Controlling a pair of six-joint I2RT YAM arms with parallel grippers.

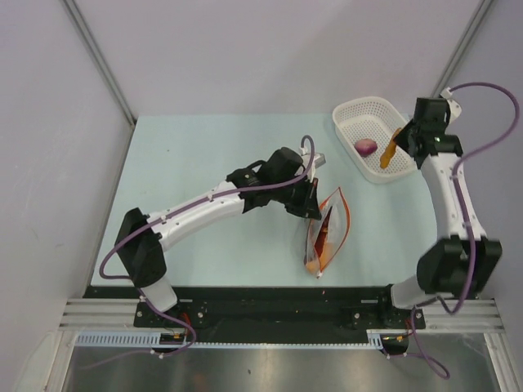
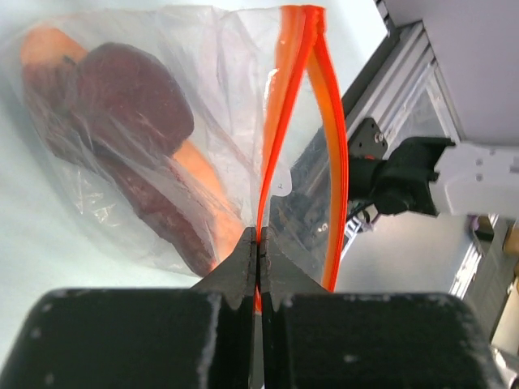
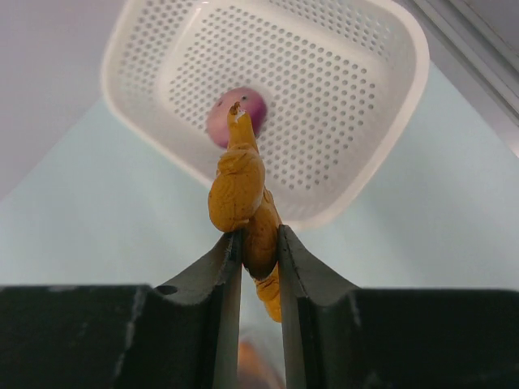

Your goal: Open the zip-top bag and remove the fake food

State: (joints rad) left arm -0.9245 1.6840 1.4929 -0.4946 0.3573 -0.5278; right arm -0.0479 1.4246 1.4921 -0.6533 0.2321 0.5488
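- Bag [image 1: 328, 229] is held upright, one zip lip pinched by the left gripper [image 2: 258, 243]; the mouth is best held wide.
- Orange piece [image 3: 239, 186], clamped in the right gripper [image 3: 259, 235], should be released low over the basket's [image 3: 365, 97] middle.

No legible text or markings

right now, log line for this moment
left gripper shut on open zip-top bag rim | right gripper holding orange piece over basket | purple bulb in basket

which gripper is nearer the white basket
Right. The right gripper hovers at the basket rim, holding an orange piece; the left gripper is away, pinching the zip-top bag.
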